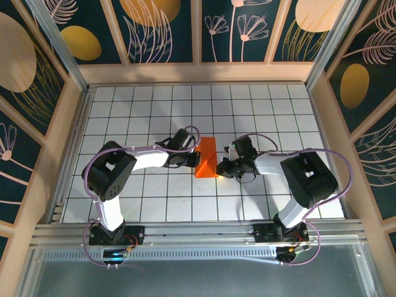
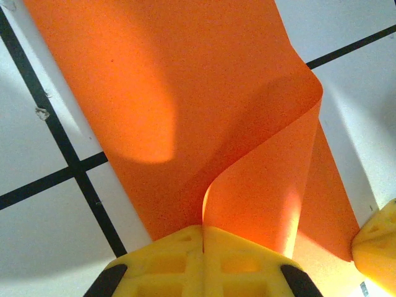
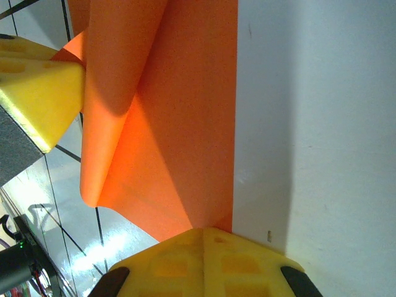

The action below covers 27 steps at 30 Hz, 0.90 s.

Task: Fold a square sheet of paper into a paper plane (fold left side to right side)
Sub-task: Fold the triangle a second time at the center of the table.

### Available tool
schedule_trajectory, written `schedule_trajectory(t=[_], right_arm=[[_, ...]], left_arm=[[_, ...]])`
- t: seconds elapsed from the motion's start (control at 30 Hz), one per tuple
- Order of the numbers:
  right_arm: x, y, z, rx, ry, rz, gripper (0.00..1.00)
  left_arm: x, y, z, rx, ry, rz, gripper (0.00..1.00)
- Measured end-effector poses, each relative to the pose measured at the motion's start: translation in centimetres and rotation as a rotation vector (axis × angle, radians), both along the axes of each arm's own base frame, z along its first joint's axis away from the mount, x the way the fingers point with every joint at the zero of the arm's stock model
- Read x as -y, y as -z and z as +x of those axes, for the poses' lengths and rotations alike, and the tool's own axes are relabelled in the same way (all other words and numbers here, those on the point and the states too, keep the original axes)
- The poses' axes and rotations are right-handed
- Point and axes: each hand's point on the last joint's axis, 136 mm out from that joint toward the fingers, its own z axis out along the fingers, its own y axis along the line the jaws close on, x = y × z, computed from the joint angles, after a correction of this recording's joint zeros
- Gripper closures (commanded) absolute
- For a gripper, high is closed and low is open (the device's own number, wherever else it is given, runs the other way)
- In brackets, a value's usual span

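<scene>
The square sheet of paper [image 1: 208,154] is bright orange and lies mid-table between both grippers, with its left part lifted and curled over toward the right. My left gripper [image 1: 198,156] is shut on that lifted edge; in the left wrist view the paper [image 2: 185,93] rises from the seam of the closed yellow gripper [image 2: 203,230]. My right gripper [image 1: 223,167] is shut, its tip [image 3: 204,230] resting on the flat paper [image 3: 179,124] at its right edge. The left gripper's yellow finger [image 3: 37,93] holds the flap at upper left. The paper plane is not finished yet.
The white table [image 1: 278,117] has a black grid. Wooden walls [image 1: 198,73] close it on three sides and a metal rail [image 1: 185,235] runs along the near edge by the arm bases.
</scene>
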Motion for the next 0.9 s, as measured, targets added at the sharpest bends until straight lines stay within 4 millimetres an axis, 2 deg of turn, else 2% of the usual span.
schedule_trajectory(t=[0.9], right_arm=[[-0.04,-0.16,0.04,-0.01,-0.002,-0.006,1.0]], left_arm=[[0.06,0.37,0.07,-0.004,0.0,0.002,1.0]])
